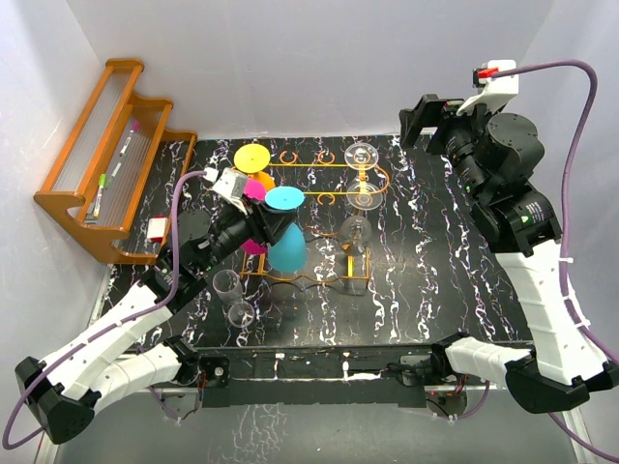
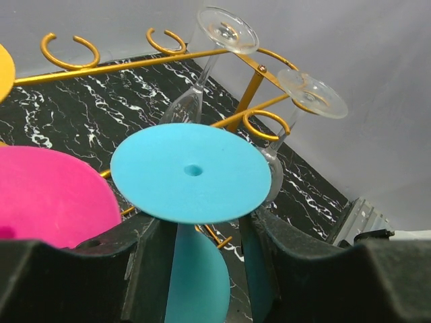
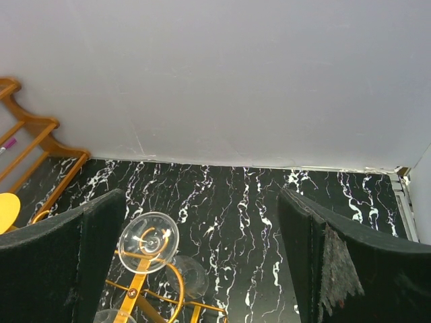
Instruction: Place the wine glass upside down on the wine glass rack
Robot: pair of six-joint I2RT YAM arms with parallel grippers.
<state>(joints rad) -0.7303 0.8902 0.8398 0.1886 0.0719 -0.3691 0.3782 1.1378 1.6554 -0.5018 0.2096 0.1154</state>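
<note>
A blue wine glass (image 1: pixel 286 249) hangs upside down in the wine glass rack (image 1: pixel 319 165), its round foot (image 2: pixel 192 171) resting on top of the gold wire frame (image 2: pixel 135 64). My left gripper (image 1: pixel 265 220) stands open around the stem just under the foot. In the left wrist view my left gripper (image 2: pixel 202 232) shows a clear gap between its right finger (image 2: pixel 269 256) and the glass. My right gripper (image 1: pixel 426 121) is raised at the back right, far from the rack. In its own view my right gripper (image 3: pixel 202 219) is open and holds nothing.
Pink (image 1: pixel 256 188) and yellow (image 1: pixel 251 157) glasses and two clear glasses (image 1: pixel 361 155) (image 1: pixel 367 198) also hang on the rack. One clear glass stands on the black marbled table (image 1: pixel 435 280) at the front left. A wooden slatted rack (image 1: pixel 106 164) sits at the far left.
</note>
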